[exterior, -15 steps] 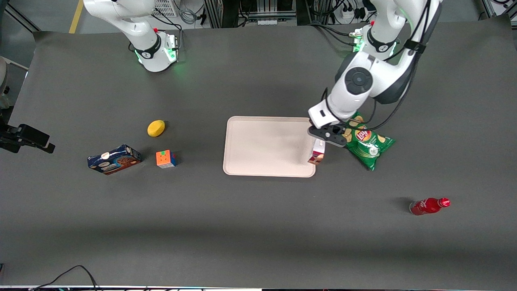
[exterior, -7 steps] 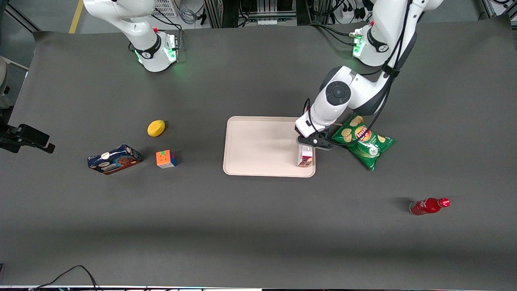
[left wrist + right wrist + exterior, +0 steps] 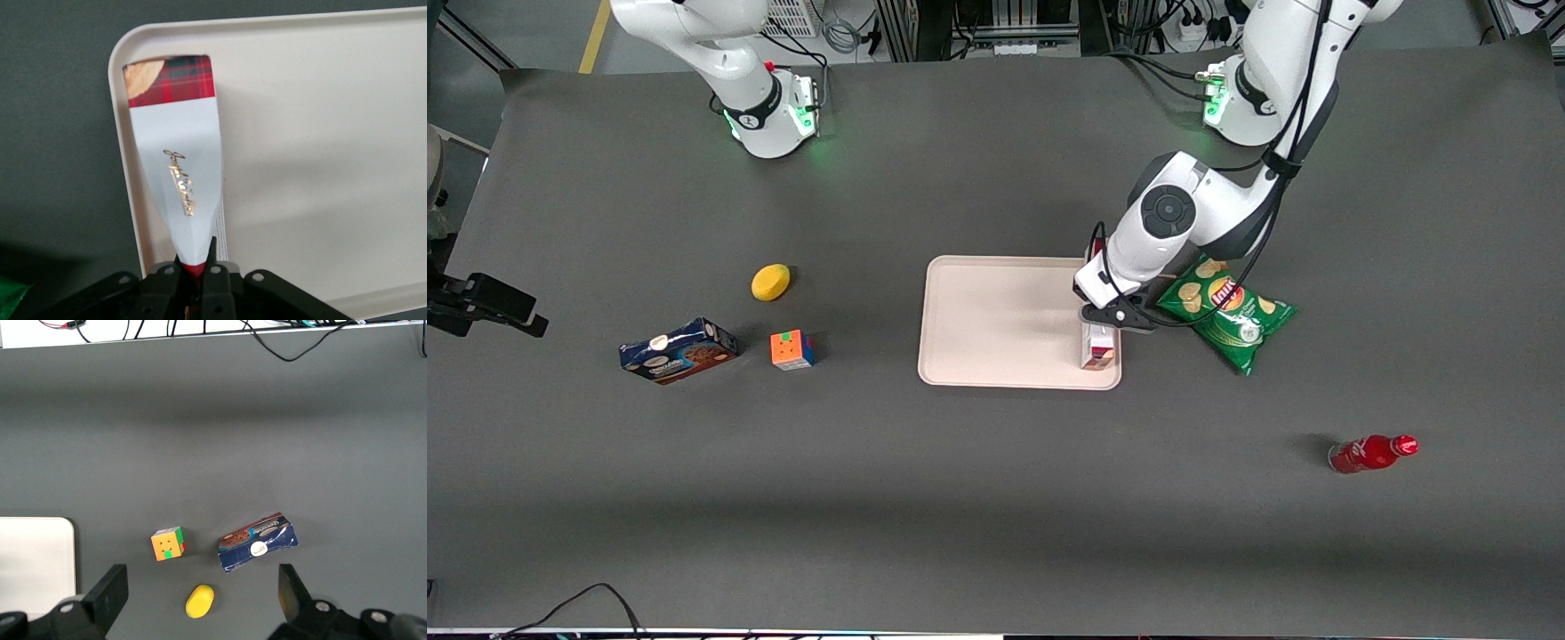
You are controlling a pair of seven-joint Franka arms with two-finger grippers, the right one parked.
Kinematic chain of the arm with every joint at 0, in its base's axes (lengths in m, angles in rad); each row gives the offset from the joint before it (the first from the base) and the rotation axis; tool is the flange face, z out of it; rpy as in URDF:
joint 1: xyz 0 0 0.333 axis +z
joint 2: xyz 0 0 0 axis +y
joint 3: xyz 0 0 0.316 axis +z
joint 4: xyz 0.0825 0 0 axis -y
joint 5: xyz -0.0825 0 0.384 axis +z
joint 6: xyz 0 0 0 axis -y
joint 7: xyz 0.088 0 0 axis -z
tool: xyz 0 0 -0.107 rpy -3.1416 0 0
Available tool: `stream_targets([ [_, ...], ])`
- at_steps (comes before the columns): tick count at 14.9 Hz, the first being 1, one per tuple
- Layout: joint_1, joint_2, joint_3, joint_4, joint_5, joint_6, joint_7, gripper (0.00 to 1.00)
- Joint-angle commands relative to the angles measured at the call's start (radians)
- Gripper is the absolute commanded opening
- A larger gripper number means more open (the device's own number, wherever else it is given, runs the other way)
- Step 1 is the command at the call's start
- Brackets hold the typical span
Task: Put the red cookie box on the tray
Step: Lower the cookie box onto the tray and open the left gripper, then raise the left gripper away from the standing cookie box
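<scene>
My left gripper is shut on the middle of the red cookie box, a long thin carton with a white face and a red tartan end. The box hangs low over the cream tray, along the tray's short edge nearest the working arm's end of the table. Its tartan end reaches the tray's corner nearest the front camera. Whether the box touches the tray floor I cannot tell.
A green chips bag lies beside the tray toward the working arm's end. A small red bottle lies nearer the camera. Toward the parked arm's end are a colour cube, a lemon and a blue cookie box.
The gripper carried the box from just outside the tray's edge to over the tray and lowered it. In the last half second it barely moved.
</scene>
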Motion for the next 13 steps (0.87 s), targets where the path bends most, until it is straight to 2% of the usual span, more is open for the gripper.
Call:
stream_targets([
  [1, -0.016, 0.006, 0.021, 0.032, 0.021, 0.000, -0.033, 1.00],
  [4, -0.013, -0.052, 0.049, 0.052, 0.021, -0.047, -0.023, 1.00],
  [10, 0.050, -0.265, 0.187, 0.153, 0.001, -0.366, 0.105, 1.00],
  [12, 0.096, -0.342, 0.231, 0.179, -0.007, -0.476, 0.246, 1.00],
  [13, 0.117, -0.369, 0.259, 0.198, -0.037, -0.544, 0.322, 1.00],
])
